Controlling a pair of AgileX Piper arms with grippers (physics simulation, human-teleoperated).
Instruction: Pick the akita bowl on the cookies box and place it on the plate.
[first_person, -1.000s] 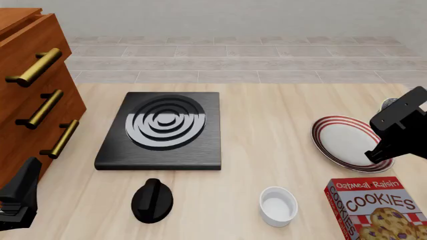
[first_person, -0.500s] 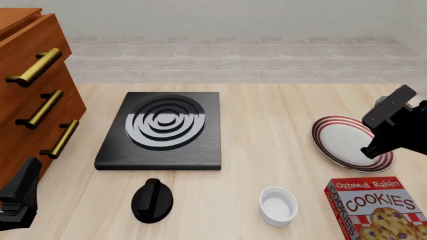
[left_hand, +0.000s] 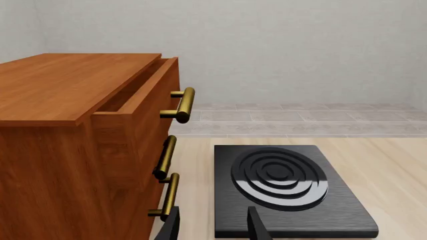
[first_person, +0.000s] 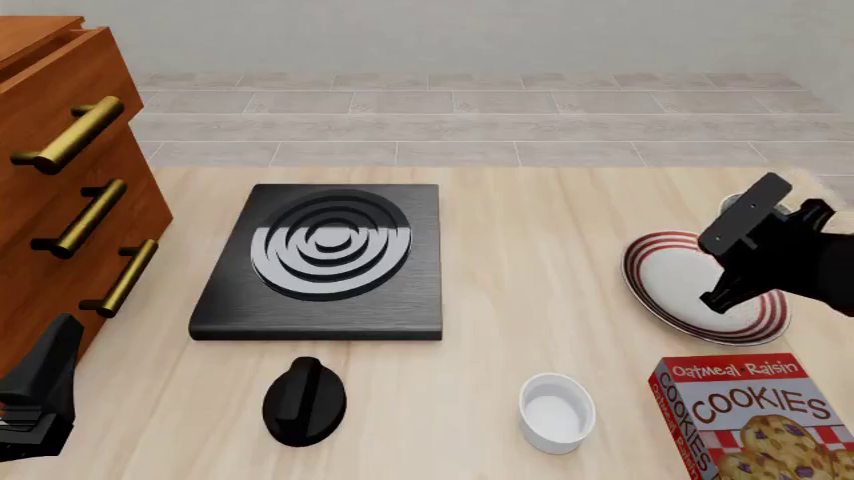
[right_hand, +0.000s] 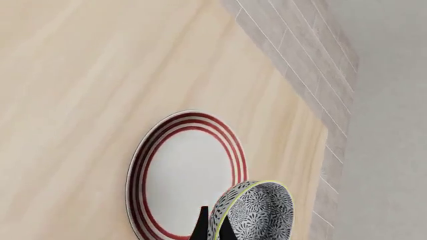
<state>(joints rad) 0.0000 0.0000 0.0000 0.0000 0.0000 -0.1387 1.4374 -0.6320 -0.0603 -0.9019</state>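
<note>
The right end effector (right_hand: 213, 229) is pinched onto the rim of the bowl (right_hand: 257, 210), one thin finger on each side of the wall; only the fingertips show at the edge of the right wrist view. That view shows the speckled bowl tilted and held over the near edge of the plate (right_hand: 187, 170), though whether it touches the plate cannot be told. In the front view the black arm hides almost all of the bowl; only a pale sliver shows behind the right end effector (first_person: 731, 290), above the plate (first_person: 674, 275). The cookies box (first_person: 747, 410) lies near it, cut off by the frame. The left end effector (left_hand: 212, 227) hangs apart from everything, fingers spread and empty, beside the dresser (left_hand: 73, 145) and the stove (left_hand: 287, 187) on the bench (first_person: 534, 215).
</note>
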